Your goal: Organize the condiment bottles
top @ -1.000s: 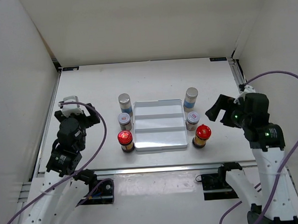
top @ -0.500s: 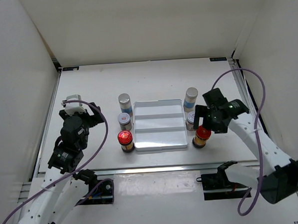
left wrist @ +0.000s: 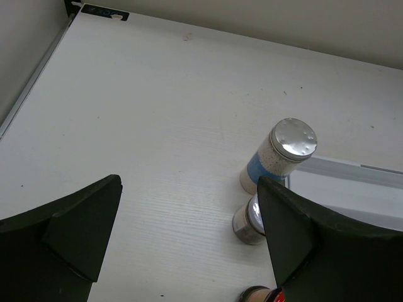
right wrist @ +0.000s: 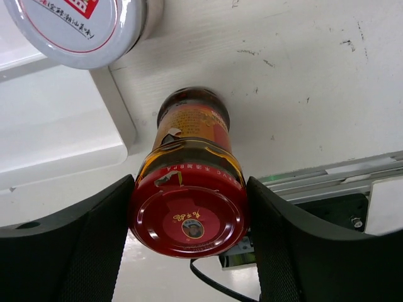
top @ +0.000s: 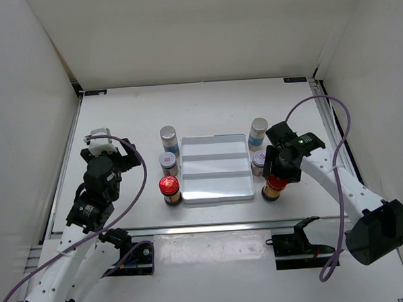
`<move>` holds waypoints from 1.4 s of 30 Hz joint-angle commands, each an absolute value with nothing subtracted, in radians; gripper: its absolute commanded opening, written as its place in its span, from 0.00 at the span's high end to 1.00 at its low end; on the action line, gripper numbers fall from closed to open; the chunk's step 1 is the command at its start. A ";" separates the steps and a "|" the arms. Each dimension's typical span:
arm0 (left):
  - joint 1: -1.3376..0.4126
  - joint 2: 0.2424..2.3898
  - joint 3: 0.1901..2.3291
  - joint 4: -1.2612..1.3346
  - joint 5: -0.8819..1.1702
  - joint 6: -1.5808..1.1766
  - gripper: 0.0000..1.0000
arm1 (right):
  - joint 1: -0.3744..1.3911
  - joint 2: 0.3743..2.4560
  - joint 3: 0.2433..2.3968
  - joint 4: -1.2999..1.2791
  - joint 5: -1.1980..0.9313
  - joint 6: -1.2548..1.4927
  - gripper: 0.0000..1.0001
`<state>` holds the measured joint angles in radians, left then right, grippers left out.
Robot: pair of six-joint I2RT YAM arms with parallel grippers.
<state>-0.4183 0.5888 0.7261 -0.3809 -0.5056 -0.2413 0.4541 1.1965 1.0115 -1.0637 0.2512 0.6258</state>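
Six condiment bottles stand on the table beside a white stepped tray [top: 216, 169]. Left of it are a silver-capped bottle [top: 168, 136], a white-lidded jar [top: 168, 161] and a red-capped amber bottle [top: 168, 188]. On the right stand another silver-capped bottle [top: 258, 129] and a white-lidded jar [top: 259, 161]. The right red-capped bottle [right wrist: 189, 189] is upright on the table, with my right gripper [right wrist: 189, 217] shut on its cap from above. My left gripper [left wrist: 189, 182] hangs open over bare table, left of the left row.
The tray's corner [right wrist: 56, 126] lies just beside the gripped bottle, and the right white jar's lid [right wrist: 75, 25] is close behind it. A metal rail [top: 212, 226] runs along the table's near edge. White walls enclose the table.
My right arm swung in from the right, came down over the right red-capped bottle and closed on its cap. The left arm barely moved.
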 commanded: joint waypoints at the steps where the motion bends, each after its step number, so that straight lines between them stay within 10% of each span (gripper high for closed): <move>1: -0.422 0.588 0.723 -0.367 -0.509 -0.236 0.00 | 0.459 1.134 1.060 -1.086 0.238 0.627 0.79; 8: -0.422 0.588 0.723 -0.358 -0.509 -0.236 0.00 | 0.552 1.088 1.248 -1.166 0.294 0.627 1.00; 30: -0.422 0.597 0.704 -0.330 -0.420 -0.218 0.00 | 0.742 1.477 1.348 -1.003 0.222 0.655 0.99; 35: -0.422 0.597 0.695 -0.318 -0.411 -0.218 0.00 | 0.742 1.497 1.315 -1.003 0.222 0.664 0.63; 36: -0.422 0.606 0.695 -0.318 -0.420 -0.228 0.00 | 0.742 1.485 1.304 -1.003 0.222 0.675 0.35; 39: -0.422 0.606 0.695 -0.318 -0.420 -0.219 0.00 | 0.758 1.424 1.295 -0.994 0.254 0.675 0.00; 42: -0.431 0.606 0.727 -0.363 -0.336 -0.196 0.00 | 0.784 1.356 1.310 -1.011 0.319 0.686 0.00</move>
